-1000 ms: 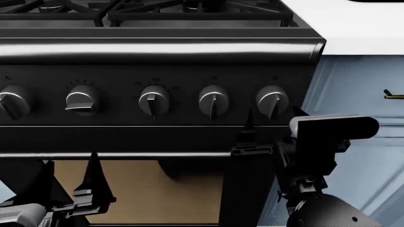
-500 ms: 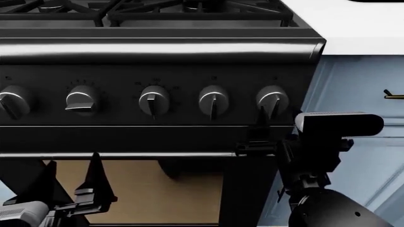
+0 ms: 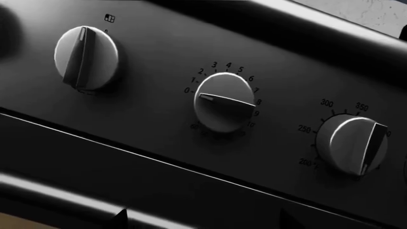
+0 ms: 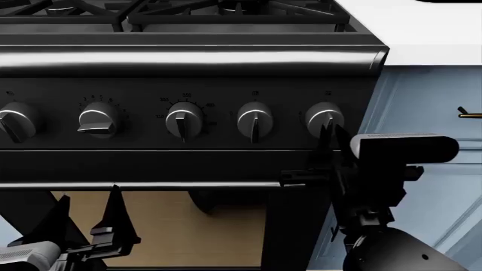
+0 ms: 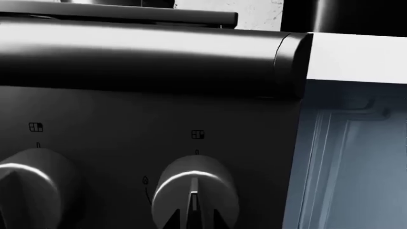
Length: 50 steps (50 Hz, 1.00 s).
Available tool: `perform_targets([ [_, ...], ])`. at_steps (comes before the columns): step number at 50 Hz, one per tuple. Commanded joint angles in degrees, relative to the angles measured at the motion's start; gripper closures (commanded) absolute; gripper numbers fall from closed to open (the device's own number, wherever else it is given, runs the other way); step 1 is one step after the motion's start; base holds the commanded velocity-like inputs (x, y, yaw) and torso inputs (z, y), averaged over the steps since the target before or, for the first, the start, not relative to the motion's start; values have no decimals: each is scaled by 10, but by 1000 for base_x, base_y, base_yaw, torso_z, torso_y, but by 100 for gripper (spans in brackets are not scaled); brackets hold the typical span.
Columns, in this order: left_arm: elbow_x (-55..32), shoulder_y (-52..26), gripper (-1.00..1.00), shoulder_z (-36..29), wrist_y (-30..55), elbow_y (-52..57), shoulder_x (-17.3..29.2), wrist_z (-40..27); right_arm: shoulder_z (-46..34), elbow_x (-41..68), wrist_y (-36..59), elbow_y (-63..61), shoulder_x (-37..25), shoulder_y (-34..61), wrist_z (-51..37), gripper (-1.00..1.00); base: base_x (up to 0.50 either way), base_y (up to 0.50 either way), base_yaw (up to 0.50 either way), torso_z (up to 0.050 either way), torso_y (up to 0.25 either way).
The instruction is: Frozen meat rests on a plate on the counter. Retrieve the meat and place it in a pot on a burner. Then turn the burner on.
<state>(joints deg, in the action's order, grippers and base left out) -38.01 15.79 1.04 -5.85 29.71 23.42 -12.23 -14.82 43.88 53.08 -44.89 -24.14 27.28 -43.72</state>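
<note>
I face the black stove front with its row of silver-faced knobs. My right gripper [image 4: 330, 134] is open at the rightmost knob [image 4: 325, 118]. In the right wrist view its fingertips [image 5: 168, 220] stand either side of that knob's [image 5: 194, 183] upright ridge. My left gripper [image 4: 84, 217] is open and empty, low before the oven door. Its wrist view shows three knobs, the middle one [image 3: 224, 101] turned sideways. Black grates over a burner [image 4: 233, 7] show at the top. The white counter [image 4: 429, 31] lies to the right. The meat, plate and pot are out of view.
The oven handle bar [image 4: 150, 185] runs across below the knobs. Pale blue cabinets [image 4: 429, 107] with a brass pull [image 4: 468, 114] stand right of the stove. The second knob from the left [image 4: 99, 120] points sideways; the others point down.
My right gripper has shifted only slightly, staying at the rightmost knob. The left gripper has barely shifted.
</note>
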Motion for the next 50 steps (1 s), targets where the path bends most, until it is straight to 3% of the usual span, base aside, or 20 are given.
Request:
perform_targets([
  [1,-4,2,-100,1,-3,-2,0,-1,-12,-1,0,11,-5,10,13,100,13,0,3,0,0],
  [50,-16,8,-100,8,-14,5,5,-5,-190,-108,114,0,-108,124,27,100,3,0,1,0,0],
])
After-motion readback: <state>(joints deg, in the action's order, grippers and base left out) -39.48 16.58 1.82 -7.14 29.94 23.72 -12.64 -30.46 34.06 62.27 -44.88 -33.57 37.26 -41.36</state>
